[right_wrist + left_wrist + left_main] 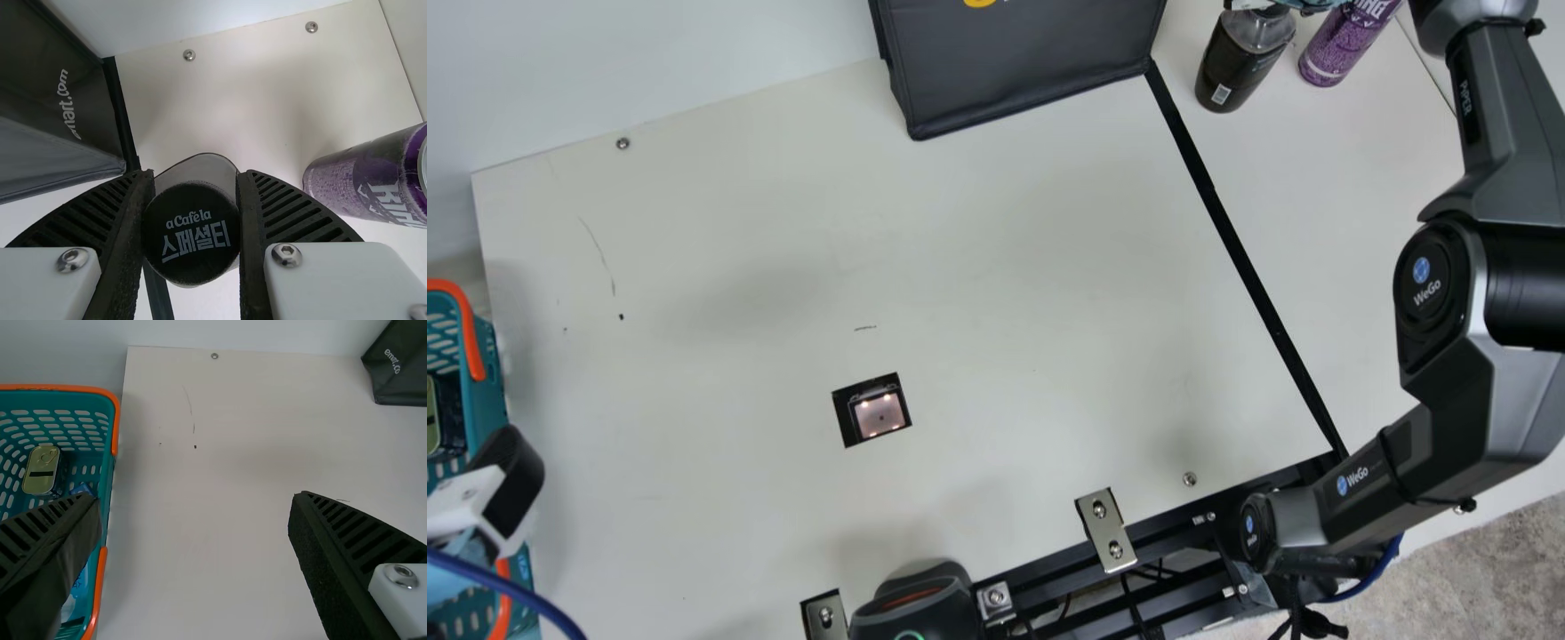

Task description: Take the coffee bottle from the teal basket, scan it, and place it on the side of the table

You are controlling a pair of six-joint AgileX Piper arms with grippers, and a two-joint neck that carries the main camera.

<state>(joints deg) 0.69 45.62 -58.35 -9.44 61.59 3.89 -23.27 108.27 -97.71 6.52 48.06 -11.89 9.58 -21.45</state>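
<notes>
Main view, you've got the teal basket point(486, 391) w/ orange handles well apart from the dark bag point(1023, 67), over at the table's left edge. In it, left wrist view gives you a flat tin point(41, 472) w/ a pull ring, a small blue item point(82, 489) next to it, & a pale blue item lower down, partly behind a finger, so can't tell what. The bag's top is cut off & you can't see what it holds. The basket's cut off too, w/ the left gripper point(505, 484) over its near part, fingers spread w/ nothing btwn them. The coffee bottle point(1238, 69) is just R of the bag, beyond the black strip point(1227, 213) that runs from the bag's corner; its cap is btwn the right gripper's point(1254, 5) fingers, closed on it from both sides. Top of the bottle & most of that gripper are cut off in main view; you can't tell for sure if the base touches the table point(1005, 293). Purple can point(1347, 44) is farther R of the bag, near the bottle but apart. Lit scan window point(879, 415) sits below the bag, w/ a dark scanner point(911, 609) farther below, cut off at the edge. Blue cable point(503, 585) crosses in front of the basket.
</notes>
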